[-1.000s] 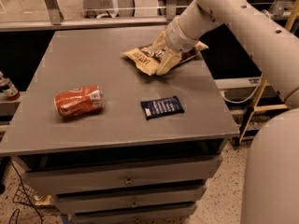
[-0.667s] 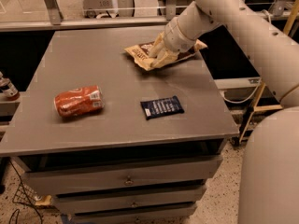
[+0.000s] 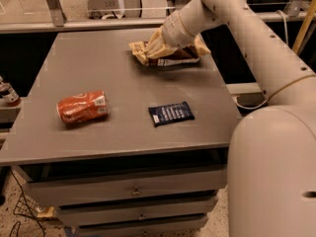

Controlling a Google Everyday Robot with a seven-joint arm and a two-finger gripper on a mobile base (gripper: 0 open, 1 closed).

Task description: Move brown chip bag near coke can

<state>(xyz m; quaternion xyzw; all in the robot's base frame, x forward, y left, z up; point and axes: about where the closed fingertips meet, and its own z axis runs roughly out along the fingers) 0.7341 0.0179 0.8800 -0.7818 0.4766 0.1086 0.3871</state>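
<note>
The brown chip bag (image 3: 174,57), crinkly with tan edges and a dark middle, is at the far right of the grey table (image 3: 123,132). My gripper (image 3: 156,45) comes down from the right over the bag's left half and is shut on it. The arm hides part of the bag. The coke can (image 3: 83,107), red-orange and dented, lies on its side at the near left of the table, well apart from the bag.
A small dark blue flat packet (image 3: 171,113) lies right of the can, near the front. A small bottle with a dark cap (image 3: 8,94) stands off the table's left edge. My own body (image 3: 276,172) fills the right foreground. Drawers sit under the tabletop.
The gripper has closed on the chip bag, and the bag's left end has shifted slightly toward the back of the table. The can and the packet have not moved.
</note>
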